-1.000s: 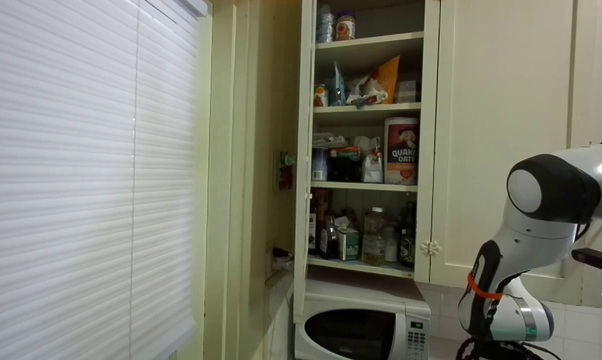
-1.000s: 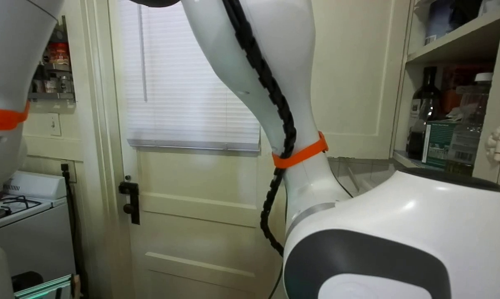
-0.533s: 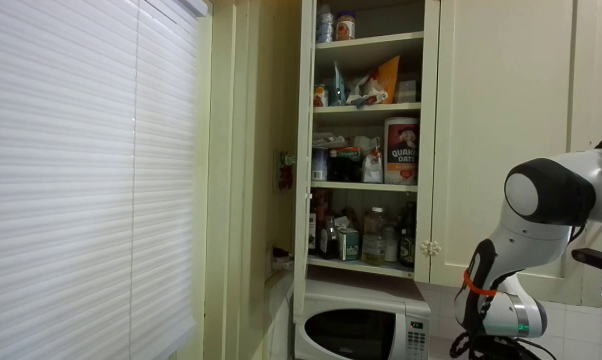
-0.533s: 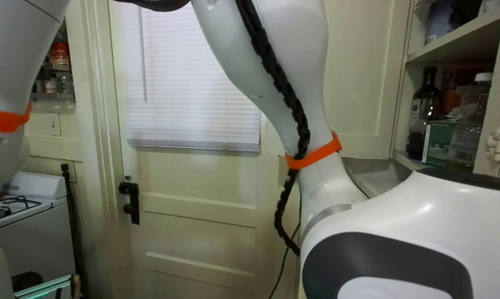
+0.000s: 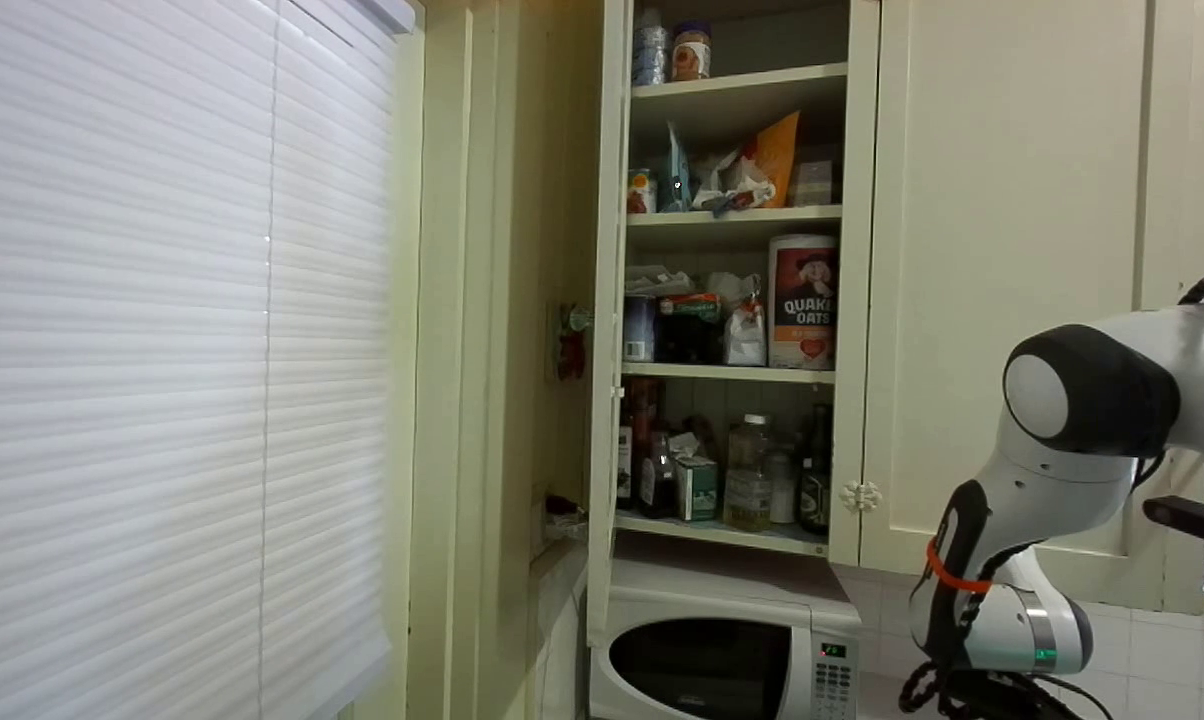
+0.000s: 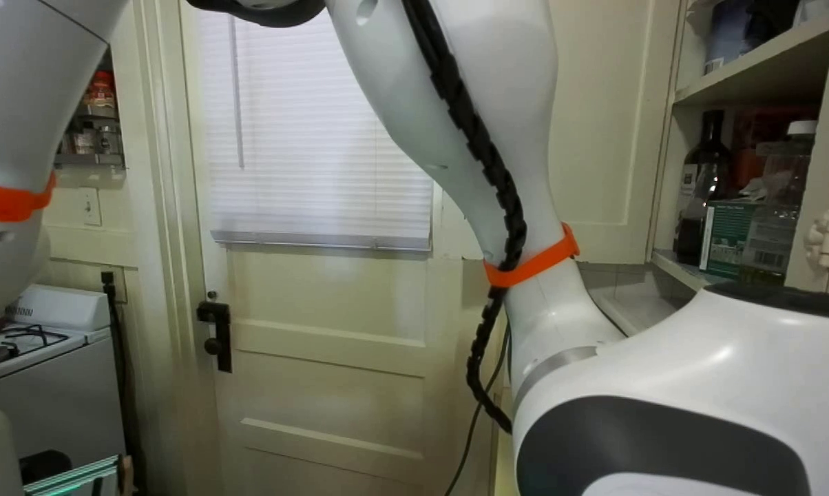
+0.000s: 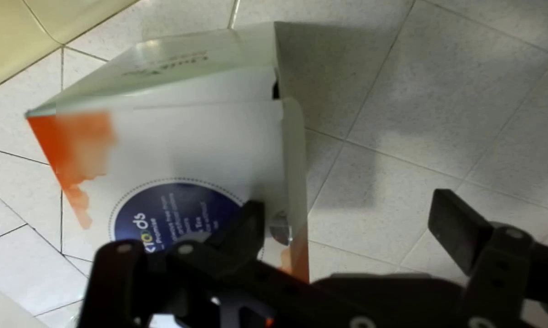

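Observation:
My gripper (image 7: 349,205) is open, its fingers wide apart, with mostly tiled surface and a box's right edge showing between them. A white box (image 7: 201,141) with orange patches and a navy round label stands at the left in the wrist view. The left finger (image 7: 249,228) overlaps the right part of the box's white face; I cannot tell whether it touches. The right finger (image 7: 458,228) is over the tiles, apart from the box. The lower part of the box is hidden behind the gripper. In both exterior views the fingertips and this box are out of view.
White tiles (image 7: 419,155) lie around the box, with a cream wall (image 7: 14,41) behind it. An open cabinet holds a Quaker Oats canister (image 5: 802,300), a clear bottle (image 5: 748,480) and a green box (image 5: 697,488). A microwave (image 5: 702,600) is below. A stove (image 6: 56,386) stands apart.
The arm has shifted left and slightly lower in an exterior view, and right and slightly lower in an exterior view. Most of the motion came in the first half second. Cabinet contents are unchanged.

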You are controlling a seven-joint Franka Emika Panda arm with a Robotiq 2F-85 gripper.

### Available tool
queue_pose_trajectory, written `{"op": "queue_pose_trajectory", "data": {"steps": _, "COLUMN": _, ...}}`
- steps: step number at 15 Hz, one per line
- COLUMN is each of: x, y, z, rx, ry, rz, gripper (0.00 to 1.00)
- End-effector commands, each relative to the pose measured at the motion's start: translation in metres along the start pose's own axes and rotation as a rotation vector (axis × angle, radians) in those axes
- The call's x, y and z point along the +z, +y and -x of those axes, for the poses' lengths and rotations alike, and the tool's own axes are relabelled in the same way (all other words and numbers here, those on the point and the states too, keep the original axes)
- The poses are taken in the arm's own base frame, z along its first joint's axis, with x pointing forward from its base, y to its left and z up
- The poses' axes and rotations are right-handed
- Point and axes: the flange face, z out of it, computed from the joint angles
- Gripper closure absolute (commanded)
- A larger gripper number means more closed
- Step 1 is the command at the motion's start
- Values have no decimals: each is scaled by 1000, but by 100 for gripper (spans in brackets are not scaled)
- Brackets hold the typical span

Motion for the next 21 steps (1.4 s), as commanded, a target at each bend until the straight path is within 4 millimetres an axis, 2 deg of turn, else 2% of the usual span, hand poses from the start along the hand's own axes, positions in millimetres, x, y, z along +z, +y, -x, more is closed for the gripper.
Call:
{"op": "queue_pose_trajectory", "data": {"steps": 1, "x": 7, "y": 3, "z": -3, "rx": 1, "ry": 16, "rz": 0, "gripper": 0}}
{"op": "queue_pose_trajectory", "data": {"steps": 10, "x": 12, "y": -6, "z": 20, "rx": -180, "ry": -103, "rz": 16, "gripper": 0}}
{"op": "queue_pose_trajectory", "data": {"steps": 17, "x": 13, "y": 3, "z": 20, "rx": -176, "ry": -104, "rz": 43, "gripper": 0}}
{"op": "queue_pose_trajectory", "data": {"steps": 21, "x": 1, "y": 2, "z": 25, "rx": -177, "ry": -70, "rz": 14, "gripper": 0}}
